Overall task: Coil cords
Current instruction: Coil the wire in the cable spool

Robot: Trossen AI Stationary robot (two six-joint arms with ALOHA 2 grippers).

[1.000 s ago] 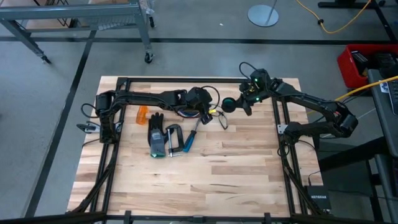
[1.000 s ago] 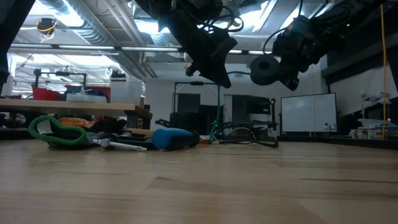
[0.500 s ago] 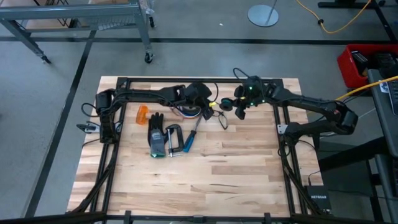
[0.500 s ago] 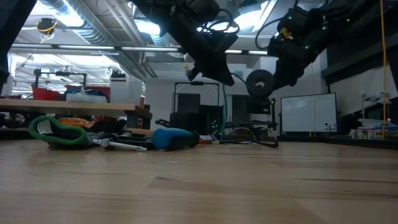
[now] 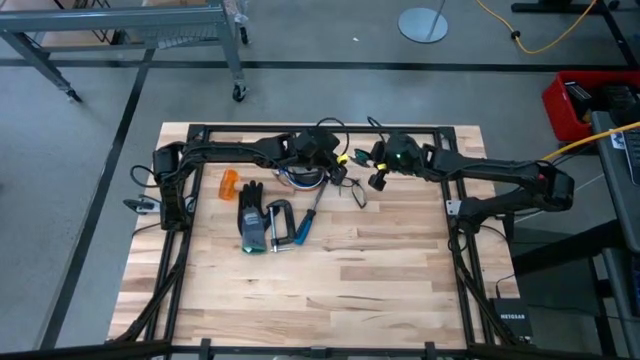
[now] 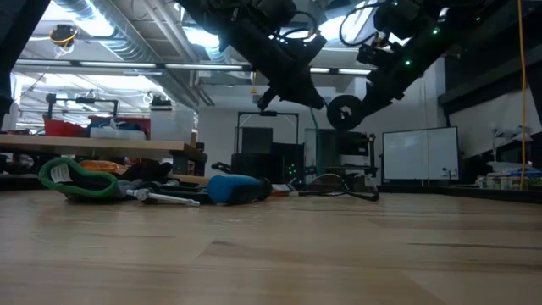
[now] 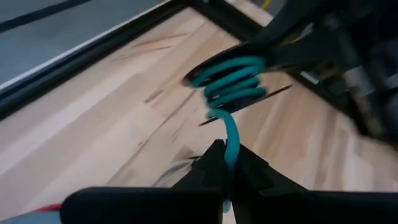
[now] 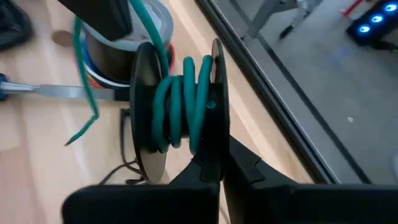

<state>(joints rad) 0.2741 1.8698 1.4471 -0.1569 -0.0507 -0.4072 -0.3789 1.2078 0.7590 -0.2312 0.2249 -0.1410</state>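
A thin teal cord [image 8: 177,106] is wound in several turns on a black spool [image 6: 343,112] that hangs above the table's far middle. My right gripper [image 8: 214,165] is shut on the spool. My left gripper [image 7: 225,165], just left of the spool in the high view [image 5: 335,170], is shut on the same teal cord. A short stretch of cord [image 7: 231,127] runs from its fingers to the coil [image 7: 230,81]. A loose teal end [image 8: 84,121] dangles. A pair of black-framed glasses [image 5: 358,193] lies on the table below them. My left gripper pinches the teal cord [image 7: 230,146] between its two fingers, a short way from the coil. The fingers slant down toward the spool, and the cord runs on from them up to the coil, clear of the table. My right gripper pinches one of the spool's two flat side discs [image 8: 216,124] at its rim between its two fingers. The fingers come slanting down from the table's right side. The spool is lifted clear of the table, with its discs standing on edge.
A grey-blue tape roll [image 5: 303,178] sits under the left gripper. Nearer lie a blue-handled screwdriver [image 5: 303,222], a clamp [image 5: 280,225], a dark glove [image 5: 252,215] and an orange piece [image 5: 229,184]. The black frame rail [image 5: 300,128] runs along the far edge. The near half is bare wood.
My right gripper has carried the spool toward the table's left, closer to my left gripper, and has rolled so that the spool has turned and sunk a little. My left gripper has rolled about its own line and shifted slightly toward the far edge, still holding the teal cord.
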